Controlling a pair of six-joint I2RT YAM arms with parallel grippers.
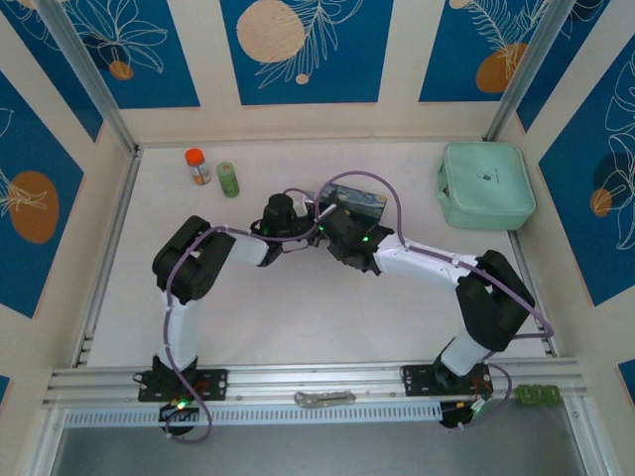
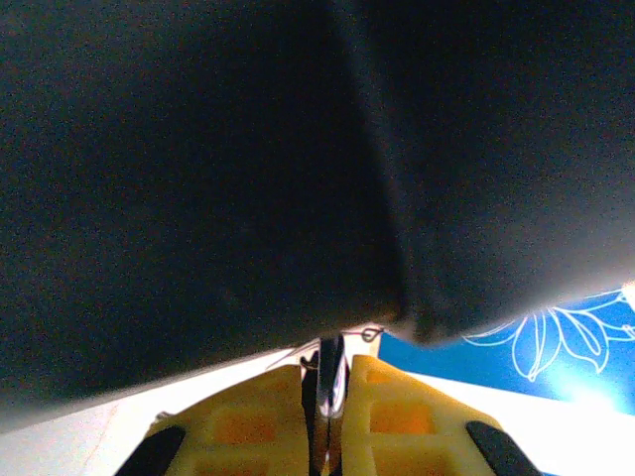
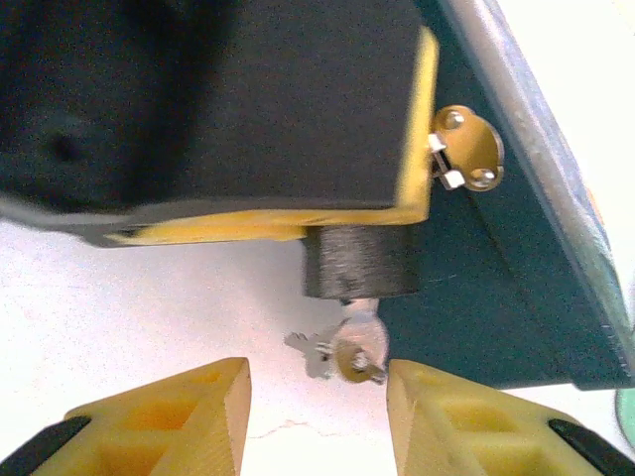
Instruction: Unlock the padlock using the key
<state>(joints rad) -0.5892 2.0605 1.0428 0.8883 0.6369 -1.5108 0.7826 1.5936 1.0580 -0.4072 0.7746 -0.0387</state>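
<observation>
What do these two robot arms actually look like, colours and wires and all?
Each is built of white tube-like links and bulky black joints: the left arm and the right arm. A purple cable loops along each, and small green lights glow near the wrists. The left gripper and right gripper have blocky yellow fingers with square hollows.

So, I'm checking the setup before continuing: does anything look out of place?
Only a silver wrench-like metal piece, lying on the aluminium rail at the near edge, off the white tabletop where the work happens. Nothing else stands out.
</observation>
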